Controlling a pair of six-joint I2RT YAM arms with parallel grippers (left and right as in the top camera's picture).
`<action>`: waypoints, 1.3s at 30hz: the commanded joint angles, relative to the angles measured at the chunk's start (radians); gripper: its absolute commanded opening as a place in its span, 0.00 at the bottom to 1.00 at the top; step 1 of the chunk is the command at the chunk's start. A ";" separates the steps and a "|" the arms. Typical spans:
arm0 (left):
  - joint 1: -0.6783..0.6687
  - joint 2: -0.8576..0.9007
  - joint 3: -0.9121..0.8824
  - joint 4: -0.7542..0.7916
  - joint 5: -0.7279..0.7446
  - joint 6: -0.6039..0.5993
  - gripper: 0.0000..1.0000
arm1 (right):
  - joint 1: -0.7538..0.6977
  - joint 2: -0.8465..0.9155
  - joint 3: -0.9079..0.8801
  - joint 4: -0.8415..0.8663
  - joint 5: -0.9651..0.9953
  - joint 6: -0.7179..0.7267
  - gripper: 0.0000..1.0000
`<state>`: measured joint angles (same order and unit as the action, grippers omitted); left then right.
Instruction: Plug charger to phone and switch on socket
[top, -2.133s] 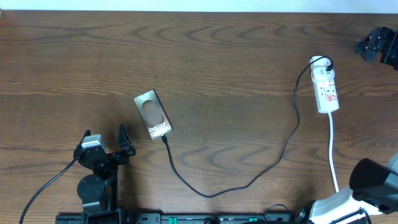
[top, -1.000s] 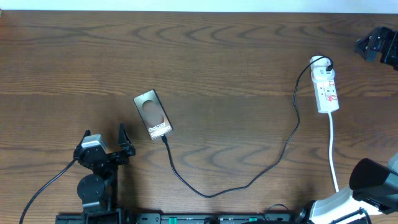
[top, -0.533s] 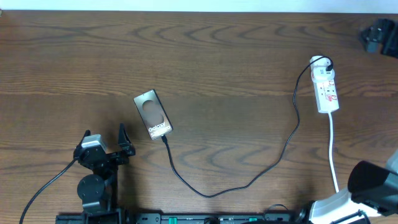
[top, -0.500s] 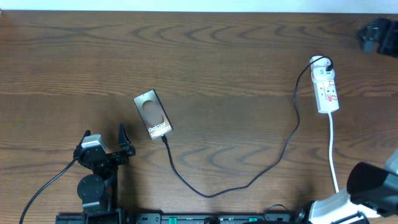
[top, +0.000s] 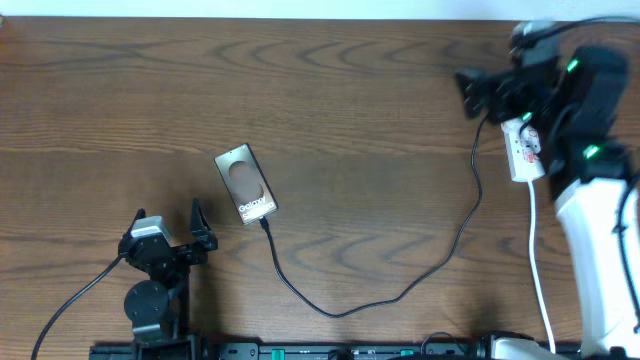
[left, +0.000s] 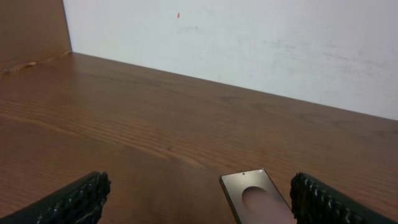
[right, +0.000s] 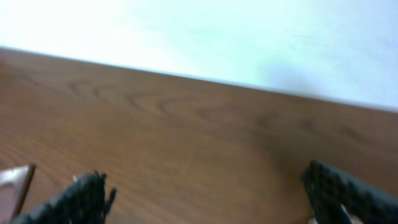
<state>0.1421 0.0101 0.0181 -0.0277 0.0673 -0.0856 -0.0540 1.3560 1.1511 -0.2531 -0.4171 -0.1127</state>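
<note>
The left gripper (top: 168, 220) is held spread and empty near the front edge of the table (top: 350, 100). Right of it the phone (top: 246, 183) is laid flat, with the plug of the charger (top: 335, 313) set against its near end. At far right the right gripper (top: 468, 94), likewise spread and empty, is moving high above the table near the socket (top: 530, 165).

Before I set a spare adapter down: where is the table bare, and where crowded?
Bare: the broad middle of the table between the phone and the socket, beyond the charger loop, and the far-left corner. Crowded: the right end, where the right gripper is moving high above the table near the socket, and the near edge around the left gripper.
</note>
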 joint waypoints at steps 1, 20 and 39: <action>0.003 -0.005 -0.014 -0.039 0.002 -0.009 0.95 | 0.038 -0.096 -0.197 0.158 -0.004 0.000 0.99; 0.003 -0.005 -0.014 -0.039 0.002 -0.008 0.95 | 0.051 -0.740 -0.892 0.489 0.129 0.000 0.99; 0.003 -0.005 -0.014 -0.039 0.002 -0.009 0.95 | 0.032 -1.159 -1.146 0.342 0.263 0.000 0.99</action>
<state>0.1421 0.0101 0.0185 -0.0288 0.0673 -0.0856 -0.0128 0.2386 0.0097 0.1146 -0.2043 -0.1131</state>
